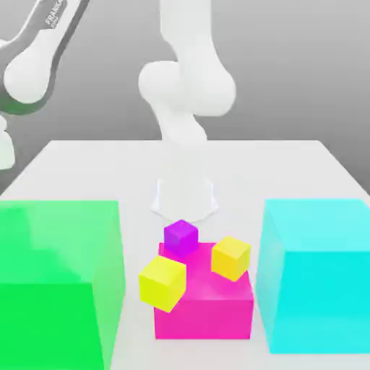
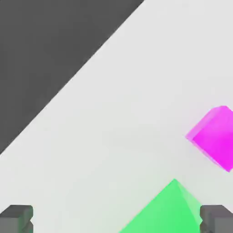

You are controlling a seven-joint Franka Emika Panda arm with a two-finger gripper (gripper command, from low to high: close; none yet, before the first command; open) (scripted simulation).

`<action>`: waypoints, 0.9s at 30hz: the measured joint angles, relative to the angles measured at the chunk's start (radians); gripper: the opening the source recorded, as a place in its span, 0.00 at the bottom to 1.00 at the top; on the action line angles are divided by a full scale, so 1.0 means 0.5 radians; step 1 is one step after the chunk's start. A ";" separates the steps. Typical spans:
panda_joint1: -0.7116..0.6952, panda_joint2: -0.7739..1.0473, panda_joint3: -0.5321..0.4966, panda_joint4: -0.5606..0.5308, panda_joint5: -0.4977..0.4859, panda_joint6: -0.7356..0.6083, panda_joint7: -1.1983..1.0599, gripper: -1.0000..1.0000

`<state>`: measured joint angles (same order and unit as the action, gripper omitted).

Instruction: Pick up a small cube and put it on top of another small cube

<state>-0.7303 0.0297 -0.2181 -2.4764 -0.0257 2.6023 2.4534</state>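
Observation:
The small purple cube (image 1: 181, 237) is glossy and rests at the rear edge of the larger magenta block (image 1: 206, 307), near the table's middle front. One small yellow cube (image 1: 231, 258) lies tilted on top of the magenta block. Another yellow cube (image 1: 163, 283) sits tilted at that block's corner on the exterior view's left. In the hand view my gripper (image 2: 116, 220) is open, its two grey fingertips (image 2: 16, 218) far apart with nothing between them. It hangs above the white table, with a corner of the magenta block (image 2: 216, 139) off to one side.
A big green block (image 1: 58, 285) stands at the exterior view's left and also shows as a corner (image 2: 168, 209) in the hand view. A big cyan block (image 1: 318, 274) stands at the right. The white table (image 1: 108, 173) stretches behind them to the arm's base (image 1: 184, 195).

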 joint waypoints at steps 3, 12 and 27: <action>0.033 0.075 -0.001 -0.131 0.047 0.119 0.331 0.50; 0.019 0.284 -0.084 -0.370 0.156 0.449 0.841 0.50; -0.218 0.625 0.208 -0.307 0.405 0.728 0.656 0.00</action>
<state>-0.8395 0.3420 -0.1141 -2.6299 0.1769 2.9662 2.7816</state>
